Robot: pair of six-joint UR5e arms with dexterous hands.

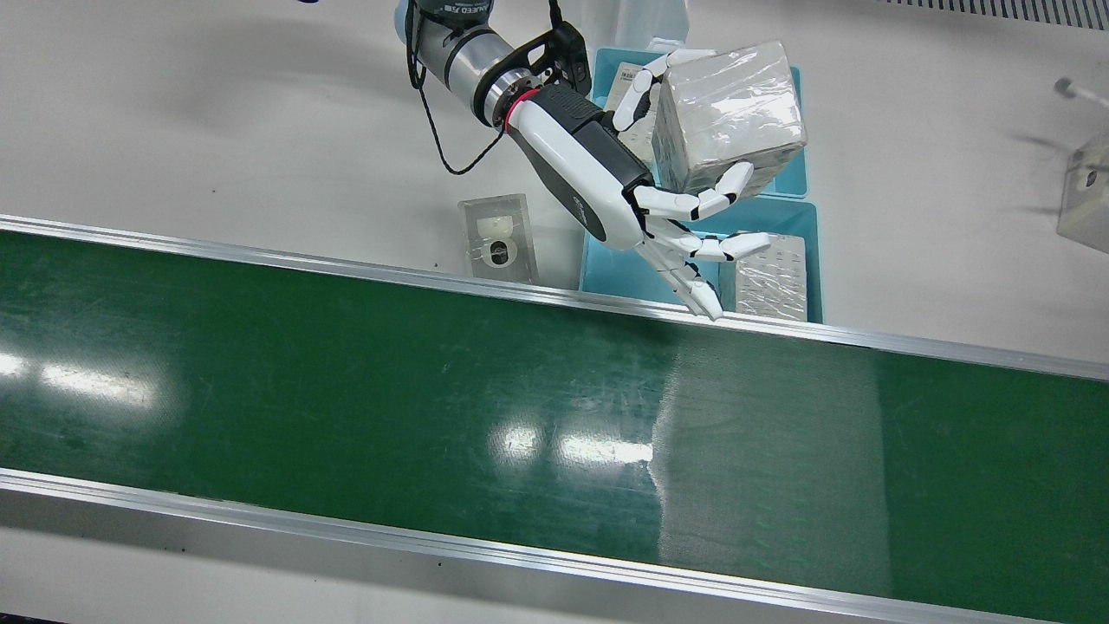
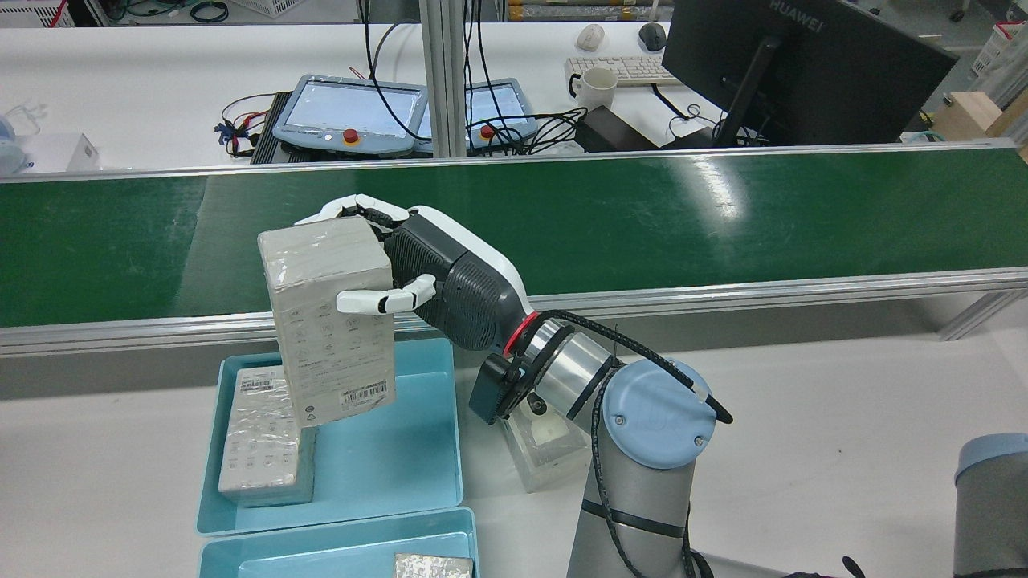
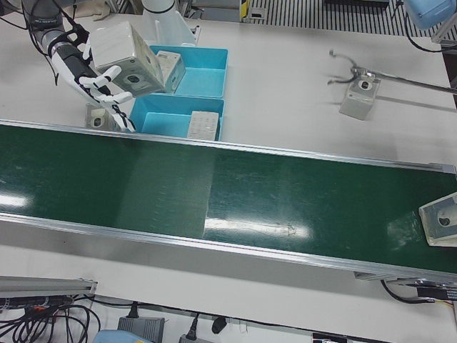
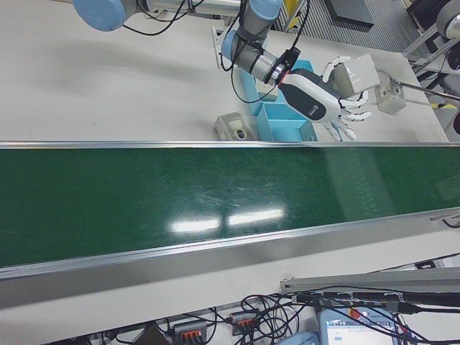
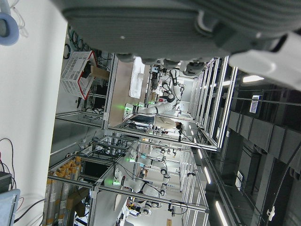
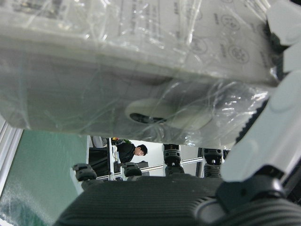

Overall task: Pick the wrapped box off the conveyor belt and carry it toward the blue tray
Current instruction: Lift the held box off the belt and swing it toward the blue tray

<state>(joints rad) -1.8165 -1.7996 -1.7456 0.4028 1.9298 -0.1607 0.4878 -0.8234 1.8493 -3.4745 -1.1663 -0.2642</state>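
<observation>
Wrapped box (image 6: 141, 70) fills the right hand view, its clear film crinkled, white fingers (image 6: 282, 117) pressed against its side. Right robot hand (image 1: 598, 173) is clasped around the wrapped box (image 1: 728, 113) – fingers along one face, thumb on the opposite one, palm behind it. Box is held in the air, clear of the conveyor belt (image 1: 346, 390), tilted, its printed label facing the rear camera.

From the rear it hangs over the belt-side end of the blue tray (image 2: 401, 449); it touches neither the tray nor the table (image 1: 217, 130). From the front it overlaps the second blue tray (image 1: 793, 178), so which tray it is truly above cannot be settled.

Blue tray sits on the table against the belt's robot-side rail, one flat wrapped pack (image 2: 265, 433) lying along its side wall. Second blue tray (image 2: 321, 554) touches it on the side away from the belt and holds another pack (image 2: 430, 566).

Clear plastic case (image 1: 498, 238) rests on the table just beside the blue tray, under the right forearm.

Left robot hand (image 5: 188, 23) – only a dark strip of palm shows in its own camera; it is open and empty
</observation>
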